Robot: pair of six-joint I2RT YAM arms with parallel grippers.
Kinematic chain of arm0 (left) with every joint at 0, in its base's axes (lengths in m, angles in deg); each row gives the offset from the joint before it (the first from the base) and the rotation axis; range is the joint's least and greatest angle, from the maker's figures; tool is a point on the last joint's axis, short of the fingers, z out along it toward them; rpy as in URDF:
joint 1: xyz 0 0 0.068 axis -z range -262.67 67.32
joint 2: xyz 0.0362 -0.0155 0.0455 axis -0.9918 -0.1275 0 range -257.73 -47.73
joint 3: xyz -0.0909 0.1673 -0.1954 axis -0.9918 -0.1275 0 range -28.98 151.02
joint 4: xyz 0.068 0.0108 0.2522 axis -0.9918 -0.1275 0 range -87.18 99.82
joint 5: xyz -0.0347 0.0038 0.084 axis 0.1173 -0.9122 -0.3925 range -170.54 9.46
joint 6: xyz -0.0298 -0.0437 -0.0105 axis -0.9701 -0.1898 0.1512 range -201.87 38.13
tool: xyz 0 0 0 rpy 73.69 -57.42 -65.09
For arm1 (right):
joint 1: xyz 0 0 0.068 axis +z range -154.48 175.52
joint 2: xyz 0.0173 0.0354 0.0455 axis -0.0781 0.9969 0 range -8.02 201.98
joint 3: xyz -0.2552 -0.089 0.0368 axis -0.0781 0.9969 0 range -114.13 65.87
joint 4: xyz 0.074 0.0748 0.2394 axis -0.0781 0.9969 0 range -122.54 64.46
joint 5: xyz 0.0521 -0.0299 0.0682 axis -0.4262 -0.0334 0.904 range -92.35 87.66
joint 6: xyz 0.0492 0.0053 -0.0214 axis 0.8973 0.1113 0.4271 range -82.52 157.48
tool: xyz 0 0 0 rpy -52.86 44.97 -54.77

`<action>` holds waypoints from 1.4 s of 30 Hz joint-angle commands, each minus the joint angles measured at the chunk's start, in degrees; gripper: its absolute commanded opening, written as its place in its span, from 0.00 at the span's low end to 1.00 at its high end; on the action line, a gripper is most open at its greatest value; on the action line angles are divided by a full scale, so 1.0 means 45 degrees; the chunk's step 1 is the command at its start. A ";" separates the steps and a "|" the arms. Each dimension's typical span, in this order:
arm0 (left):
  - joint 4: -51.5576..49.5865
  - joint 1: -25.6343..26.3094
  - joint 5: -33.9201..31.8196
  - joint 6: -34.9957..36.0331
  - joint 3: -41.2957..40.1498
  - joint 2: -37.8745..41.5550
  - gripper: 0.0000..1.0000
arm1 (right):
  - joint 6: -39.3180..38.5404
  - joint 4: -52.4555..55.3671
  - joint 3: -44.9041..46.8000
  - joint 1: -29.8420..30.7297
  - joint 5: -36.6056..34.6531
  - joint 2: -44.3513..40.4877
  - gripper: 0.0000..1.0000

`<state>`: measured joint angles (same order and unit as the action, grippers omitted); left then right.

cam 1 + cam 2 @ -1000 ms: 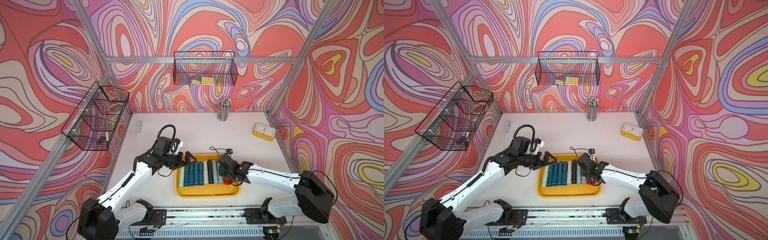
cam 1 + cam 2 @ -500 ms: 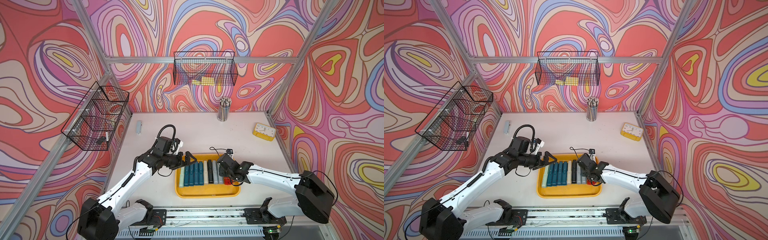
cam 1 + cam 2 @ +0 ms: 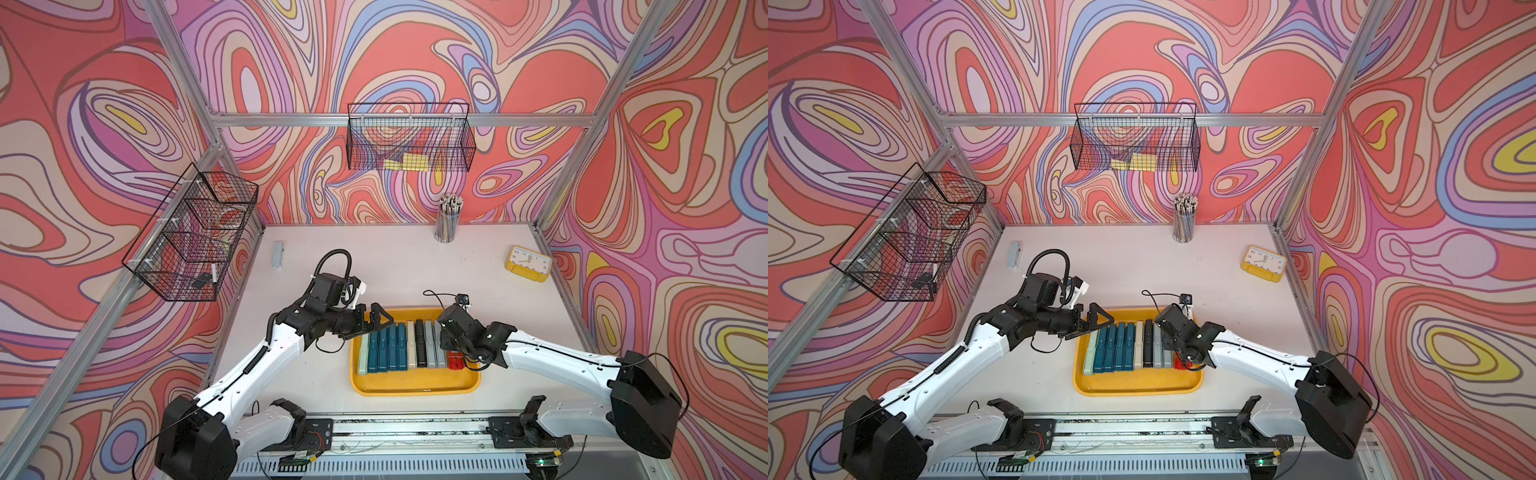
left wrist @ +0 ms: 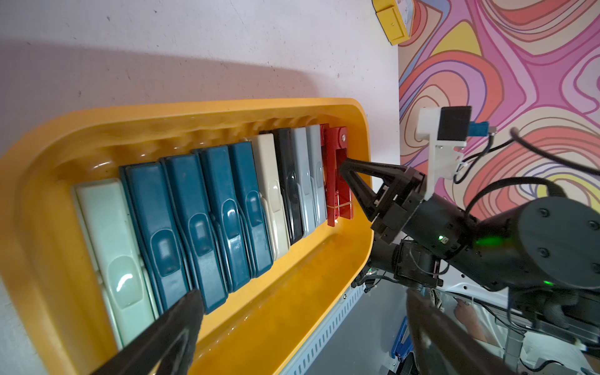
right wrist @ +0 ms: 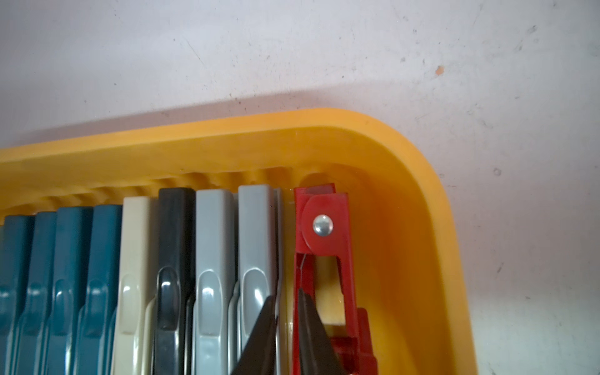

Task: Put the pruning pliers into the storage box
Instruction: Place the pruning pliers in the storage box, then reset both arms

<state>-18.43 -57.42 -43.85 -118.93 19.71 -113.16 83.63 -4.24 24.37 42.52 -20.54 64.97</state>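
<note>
Beneath the right gripper (image 5: 287, 311) lies the red pliers (image 5: 324, 227), last in a row of ten pliers (image 3: 399, 345) packed side by side inside the yellow tray (image 3: 415, 382), against its far wall. Its tips stand a narrow slit apart with nothing clamped. One tip touches the red tool's side bar, and the other overlaps the adjoining grey pliers (image 5: 256, 233). The tray's corner wall sits just past the red tool, close on that side.

Over the row's opposite end the left gripper (image 4: 308, 337) hangs spread wide above the pale green pliers (image 4: 113, 246) and a teal one, holding nothing.

Well beyond both grippers on the table (image 3: 374, 266) are a grey bar (image 3: 277, 254), a pencil cup (image 3: 448, 220) and a yellow clock (image 3: 528, 263). Two wire baskets (image 3: 409, 143) hang on the walls.
</note>
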 commanded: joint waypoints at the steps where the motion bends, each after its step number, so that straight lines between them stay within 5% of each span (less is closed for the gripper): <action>1: -0.1096 -0.0319 -0.0678 0.1038 0.0961 -0.0334 0.99 | -0.0409 0.0333 -0.0490 0.0138 -0.0097 -0.0822 0.21; 5: -0.1705 -0.1178 -0.0921 0.1940 0.1931 -0.0824 0.99 | -0.1388 0.0755 -0.1194 0.0141 -0.0326 -0.1524 0.32; 8: -0.1987 -0.1955 -0.1135 0.2575 0.2582 -0.1169 0.99 | -0.2346 0.1326 -0.2263 0.0074 -0.0646 -0.1454 0.49; 13: -0.1722 -0.2793 -0.2471 0.3524 0.3056 -0.1141 0.99 | -0.3781 0.2072 -0.4180 -0.0637 -0.0413 -0.0397 0.98; 20: -0.1238 -0.3343 -0.6073 0.5175 0.2916 -0.0526 0.99 | -0.5506 0.0473 -0.4284 -0.3393 0.2002 0.0249 0.98; 30: 0.1104 -0.5436 -0.7433 0.5871 0.1490 -0.1011 0.99 | -0.6639 -0.1712 -0.3493 -0.6929 0.4294 0.1138 0.98; 42: 1.0847 -0.5437 -0.7381 0.7364 -0.4119 -0.1026 0.99 | -0.8174 -0.5870 -0.0799 -0.8269 0.3164 0.0706 0.98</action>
<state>16.08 -81.77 -76.11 -89.69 2.27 -117.62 49.77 -23.91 19.76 6.35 -5.09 69.27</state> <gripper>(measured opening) 0.992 0.984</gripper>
